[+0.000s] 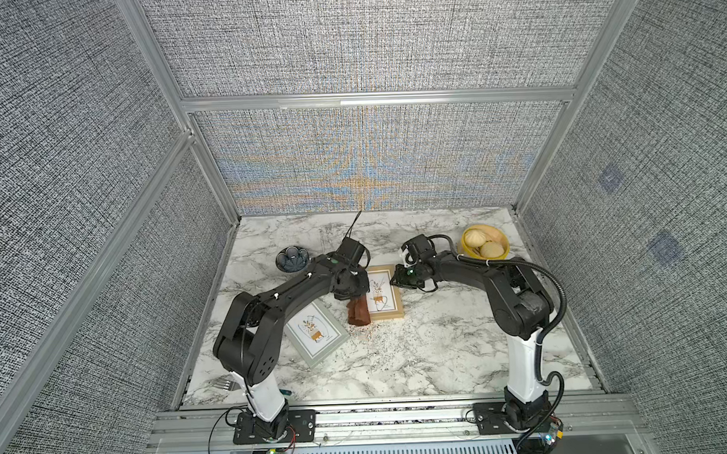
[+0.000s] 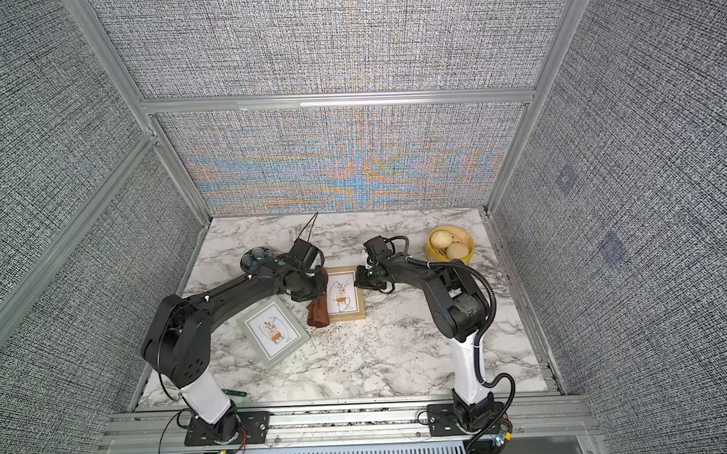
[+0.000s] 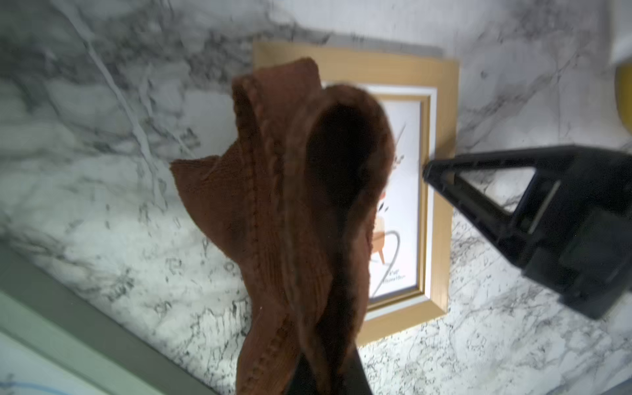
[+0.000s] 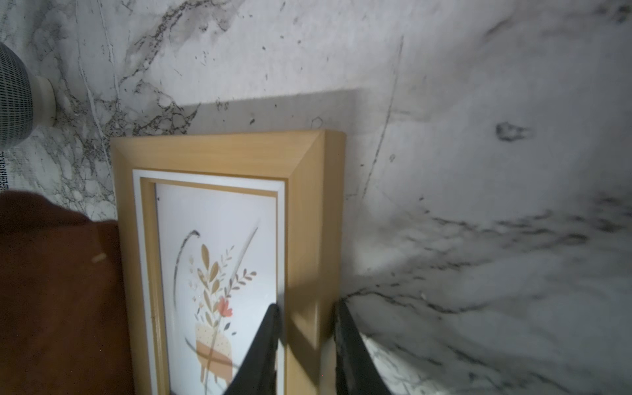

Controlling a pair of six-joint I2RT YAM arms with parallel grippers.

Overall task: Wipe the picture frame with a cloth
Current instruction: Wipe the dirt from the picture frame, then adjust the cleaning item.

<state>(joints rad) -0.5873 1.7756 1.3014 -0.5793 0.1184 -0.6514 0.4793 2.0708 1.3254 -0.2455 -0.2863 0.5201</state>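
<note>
A wooden picture frame (image 1: 386, 296) (image 2: 347, 297) with a plant print lies flat on the marble table, mid-table. My left gripper (image 3: 326, 378) (image 1: 352, 294) is shut on a reddish-brown cloth (image 3: 273, 212) (image 1: 358, 313). The cloth hangs bunched from it over the frame's left side. My right gripper (image 4: 306, 316) (image 1: 393, 282) is shut on the frame's right rail (image 4: 309, 239), one finger on the inner edge and one outside. A second picture frame, grey-green (image 1: 315, 335) (image 2: 272, 333), lies at an angle nearer the left arm, untouched.
A yellow steamer basket (image 1: 503, 248) holding buns stands at the back right. A dark blue bowl (image 1: 292, 259) sits at the back left. A fork (image 1: 228, 382) lies at the front left corner. Small crumbs (image 1: 369, 334) are scattered in front of the cloth.
</note>
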